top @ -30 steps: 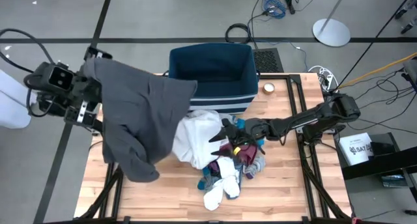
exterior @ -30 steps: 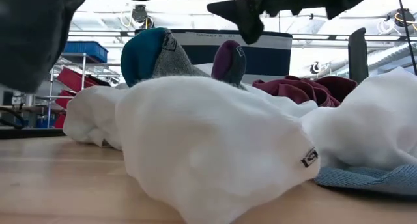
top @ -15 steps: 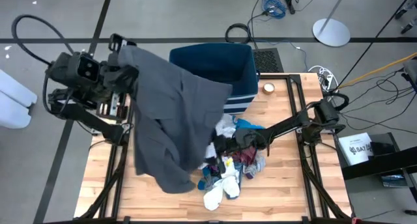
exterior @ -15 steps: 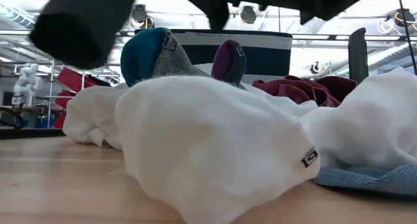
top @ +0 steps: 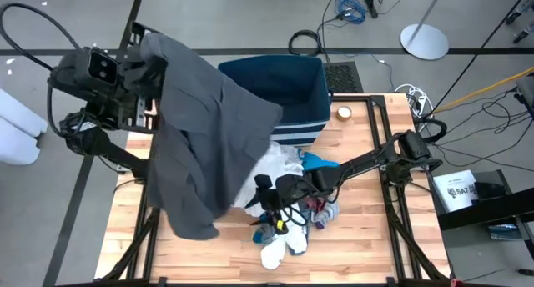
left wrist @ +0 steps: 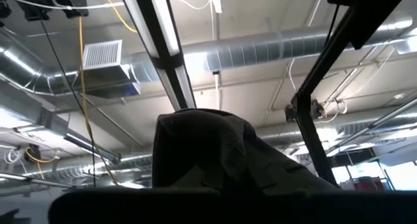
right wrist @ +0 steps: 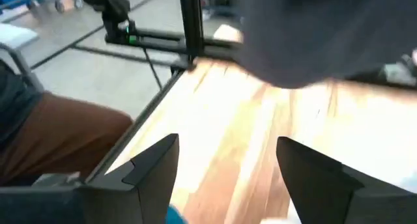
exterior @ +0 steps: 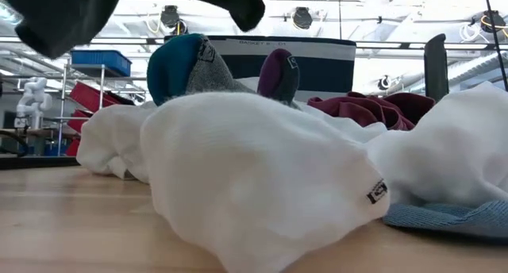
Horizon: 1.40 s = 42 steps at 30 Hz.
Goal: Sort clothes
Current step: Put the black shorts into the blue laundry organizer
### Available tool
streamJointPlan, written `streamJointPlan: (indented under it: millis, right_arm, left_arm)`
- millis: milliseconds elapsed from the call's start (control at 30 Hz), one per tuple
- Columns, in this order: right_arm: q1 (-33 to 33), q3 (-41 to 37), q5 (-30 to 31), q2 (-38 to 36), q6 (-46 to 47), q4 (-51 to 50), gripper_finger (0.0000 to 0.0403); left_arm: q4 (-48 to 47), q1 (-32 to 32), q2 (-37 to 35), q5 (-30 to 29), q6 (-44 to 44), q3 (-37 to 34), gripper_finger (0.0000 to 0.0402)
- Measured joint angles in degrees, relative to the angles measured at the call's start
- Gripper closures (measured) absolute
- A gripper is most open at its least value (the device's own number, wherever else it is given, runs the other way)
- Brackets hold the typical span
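At the table's far left, my left gripper is raised high and shut on a dark grey garment. The garment drapes down over the table's left half. The other clothes lie piled mid-table: a white garment, a bright blue piece, a maroon piece and white socks. My right gripper reaches in from the right and hovers open over the pile's left side. Nothing is between its fingers. My left gripper holds a bunched fold near the dark grey garment's top. The cloth itself hides the contact. The fingers slant upward, and the cloth humps over them. The garment hangs slack below, and its lower end is clear of the table.
A navy bin with white stripes stands open at the far edge, behind the pile. A small roll of tape lies at the far right. Bare wood lies near the front left. A person in brown trousers is beyond the table's front edge.
My left gripper has risen and gone toward the far edge, lifting the grey garment. The garment swung over the white garment and has swung back toward the left. My right gripper, still open, has moved toward the table's left across the pile.
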Motion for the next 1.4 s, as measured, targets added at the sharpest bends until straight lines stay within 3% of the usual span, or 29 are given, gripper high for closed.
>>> streamJointPlan:
  millis: [233, 467, 833, 1067, 1400]
  right_arm:
    - [0.39, 0.04, 14.91, 0.20, 0.22, 8.60, 0.0156]
    - [0.47, 0.04, 24.95, 0.22, 1.29, 8.25, 0.0156]
    - [2.41, 0.02, 47.32, 0.20, -1.04, 1.46, 0.0156]
    - [3.23, 0.02, 48.84, 0.09, 3.18, -6.12, 0.0156]
    - [1.32, -0.01, 44.92, -2.77, 6.73, -13.21, 0.0156]
  left_arm:
    - [-0.61, 0.00, 0.24, 0.72, -0.02, 0.00, 0.0386]
    - [-2.52, 0.00, 0.29, 0.72, -0.20, 0.00, 0.0386]
    - [-3.10, -0.07, 0.29, 0.79, -0.23, 0.00, 0.0386]
    - [-3.56, -0.07, 0.29, 1.34, -2.93, 0.00, 0.0386]
    - [-4.38, -0.07, 0.29, 1.44, -2.98, -0.02, 0.0386]
